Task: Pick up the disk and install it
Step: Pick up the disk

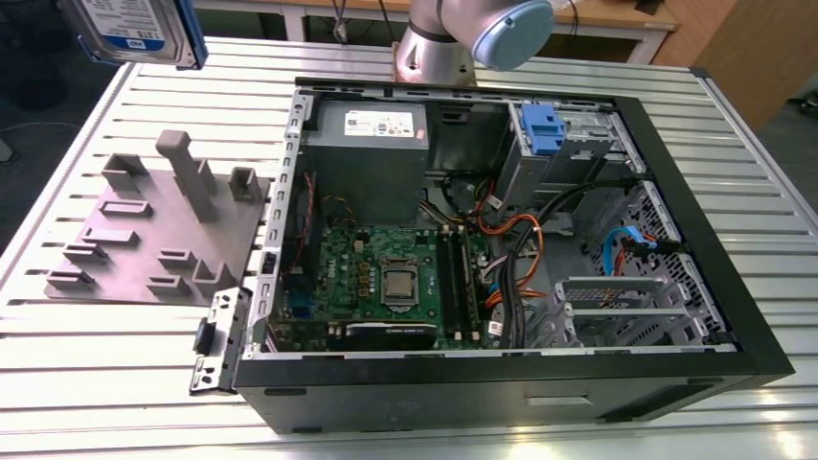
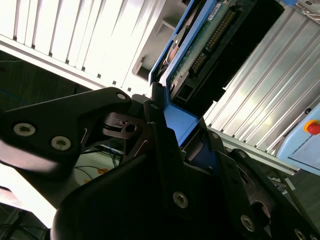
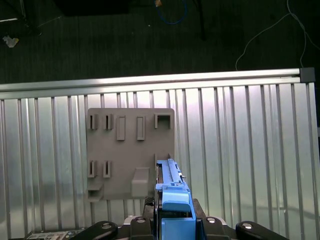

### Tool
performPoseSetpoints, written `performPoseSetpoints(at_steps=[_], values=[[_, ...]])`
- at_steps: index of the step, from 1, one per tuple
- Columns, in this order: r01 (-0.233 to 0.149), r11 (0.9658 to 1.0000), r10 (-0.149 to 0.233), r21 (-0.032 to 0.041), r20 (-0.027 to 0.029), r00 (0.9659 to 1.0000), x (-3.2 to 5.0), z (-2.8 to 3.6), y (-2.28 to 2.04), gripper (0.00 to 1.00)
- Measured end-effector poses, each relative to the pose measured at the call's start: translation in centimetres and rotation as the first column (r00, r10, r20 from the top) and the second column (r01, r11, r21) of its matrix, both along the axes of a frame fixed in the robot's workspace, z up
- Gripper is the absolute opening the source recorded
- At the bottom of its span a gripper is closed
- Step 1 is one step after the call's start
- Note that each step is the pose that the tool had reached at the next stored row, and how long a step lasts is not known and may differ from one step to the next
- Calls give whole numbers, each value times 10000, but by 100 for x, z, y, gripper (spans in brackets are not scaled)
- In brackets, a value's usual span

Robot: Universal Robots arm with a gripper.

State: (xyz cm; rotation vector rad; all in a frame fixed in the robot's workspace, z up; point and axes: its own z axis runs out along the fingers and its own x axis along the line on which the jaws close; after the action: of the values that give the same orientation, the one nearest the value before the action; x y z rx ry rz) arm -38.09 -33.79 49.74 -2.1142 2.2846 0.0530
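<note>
The disk (image 1: pixel 128 29) hangs high over the table's far corner, at the exterior view's left, its white-and-blue label facing the camera. In the second wrist view the disk (image 2: pixel 200 45) shows its circuit-board side and blue rail, with my gripper (image 2: pixel 175 132) shut on that rail end between black fingers (image 2: pixel 155 120). The first wrist view shows the disk (image 3: pixel 170 182) edge-on above the grey holder plate (image 3: pixel 130 150), with my gripper (image 3: pixel 172 220) clamped on its blue end.
An open computer case (image 1: pixel 754 316) lies on the slatted metal table (image 1: pixel 77 383). Inside are a grey power-supply box (image 1: pixel 371 125), a drive cage with a blue latch (image 1: pixel 543 129), a motherboard and cables. The grey holder plate (image 1: pixel 153 230) stands beside the case. The arm's base (image 1: pixel 473 29) stands behind it.
</note>
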Motion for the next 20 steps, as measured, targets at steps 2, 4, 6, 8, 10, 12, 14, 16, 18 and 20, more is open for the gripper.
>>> performPoseSetpoints(at_steps=[2,4,6,8,10,12,14,16,18,20], values=[[0,10000,0,0,0,10000,7,0,0,36],[0,10000,0,0,0,10000,15,0,0,36],[0,10000,0,0,0,10000,22,0,0,36],[0,10000,0,0,1,10000,28,0,0,36],[0,10000,0,0,0,10000,33,0,0,36],[0,10000,0,0,0,10000,38,0,0,36],[0,10000,0,0,0,10000,43,0,0,36],[-1,10000,1,0,0,10000,52,0,0,36],[0,10000,0,0,0,10000,63,0,0,36],[-1,10000,1,1,1,10000,74,0,0,36]])
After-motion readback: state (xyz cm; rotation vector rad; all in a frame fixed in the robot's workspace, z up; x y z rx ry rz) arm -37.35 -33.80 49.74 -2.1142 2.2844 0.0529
